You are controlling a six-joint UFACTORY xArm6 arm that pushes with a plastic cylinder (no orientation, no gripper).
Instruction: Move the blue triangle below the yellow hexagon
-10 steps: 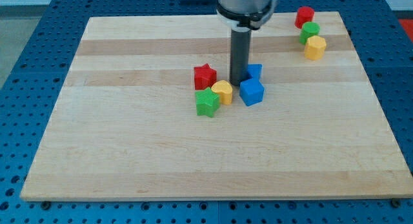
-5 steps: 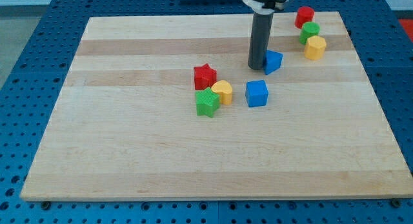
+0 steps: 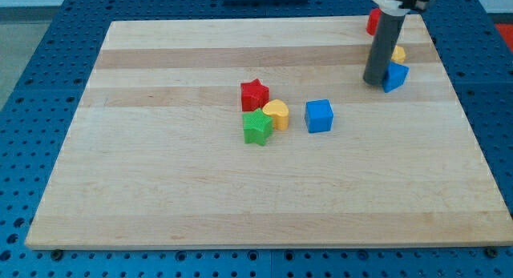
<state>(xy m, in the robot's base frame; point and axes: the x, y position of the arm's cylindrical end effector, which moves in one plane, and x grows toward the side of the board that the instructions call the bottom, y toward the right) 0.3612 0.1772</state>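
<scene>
The blue triangle (image 3: pixel 395 76) lies near the board's right edge, just below the yellow hexagon (image 3: pixel 398 54), touching or nearly touching it. My tip (image 3: pixel 374 82) rests on the board against the triangle's left side. The rod hides most of the yellow hexagon and the green block behind it. A red block (image 3: pixel 372 21) shows partly at the view's top, left of the rod.
A red star (image 3: pixel 254 94), a yellow heart (image 3: pixel 276 114) and a green star (image 3: pixel 256 127) cluster at mid-board. A blue cube (image 3: pixel 318 115) stands to their right. The wooden board (image 3: pixel 160 190) ends close to the triangle's right.
My tip has pushed the blue triangle from beside the blue cube rightward and up to a spot under the yellow hexagon. The rod now covers the green block.
</scene>
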